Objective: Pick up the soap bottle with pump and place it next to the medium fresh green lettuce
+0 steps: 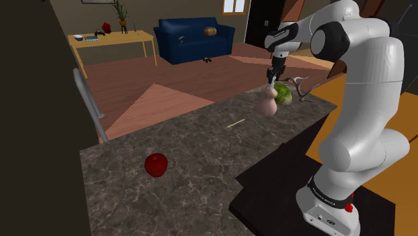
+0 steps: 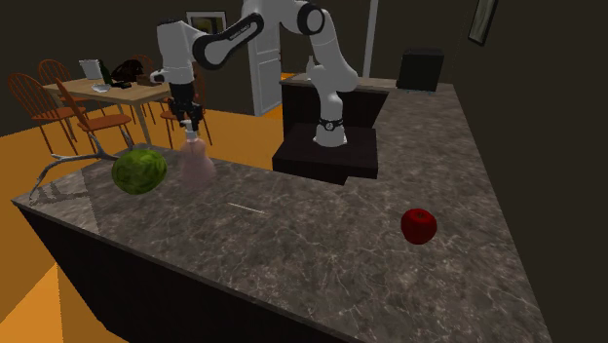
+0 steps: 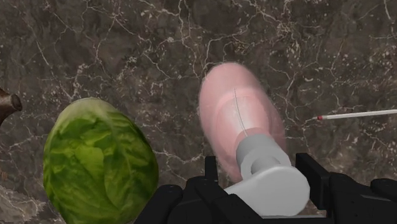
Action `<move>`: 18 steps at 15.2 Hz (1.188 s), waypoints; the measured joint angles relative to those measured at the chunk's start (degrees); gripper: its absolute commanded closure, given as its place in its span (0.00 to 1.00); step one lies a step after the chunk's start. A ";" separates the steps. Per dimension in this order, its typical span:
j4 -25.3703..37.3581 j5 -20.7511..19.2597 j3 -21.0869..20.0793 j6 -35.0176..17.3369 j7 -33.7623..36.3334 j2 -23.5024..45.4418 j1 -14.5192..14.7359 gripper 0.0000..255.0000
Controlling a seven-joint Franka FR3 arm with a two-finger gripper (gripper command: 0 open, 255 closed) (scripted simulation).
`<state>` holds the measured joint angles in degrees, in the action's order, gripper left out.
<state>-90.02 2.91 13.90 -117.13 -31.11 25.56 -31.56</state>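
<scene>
From where I stand, the pink round-bellied soap bottle with a grey pump [image 1: 268, 104] seems to rest just beside the green leafy lettuce head [image 1: 284, 94], near the far corner of the dark marbled stone counter [image 1: 201, 154]. The all-black gripper's [image 3: 262, 172] 2 fingers clasp the pump. I'd judge only release and retreat are left.

I see my arm [image 1: 362, 100] as a chain of thick, rounded, glossy white shells, joined by dark grey bands, with a round black cap [image 1: 328, 37] on one joint. Near its foot a black ring [image 1: 327, 194] carries small pale lettering I cannot read. A small red part [image 1: 349, 208] sits just above the white base flange [image 1: 328, 220]. The gripper [image 3: 261, 175] is all black and blocky, with two squared fingers [image 3: 315, 175]. Under the arm is a black box stand [image 2: 302, 161].
</scene>
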 measured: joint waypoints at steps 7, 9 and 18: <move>-0.95 0.09 -0.10 -1.44 0.12 0.48 0.09 1.00; -0.94 0.10 -0.10 -1.45 0.11 0.50 0.08 0.00; 1.19 -0.26 0.06 1.98 0.32 -0.99 0.26 0.00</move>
<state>-88.83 2.65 13.96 -115.14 -30.79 24.57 -31.30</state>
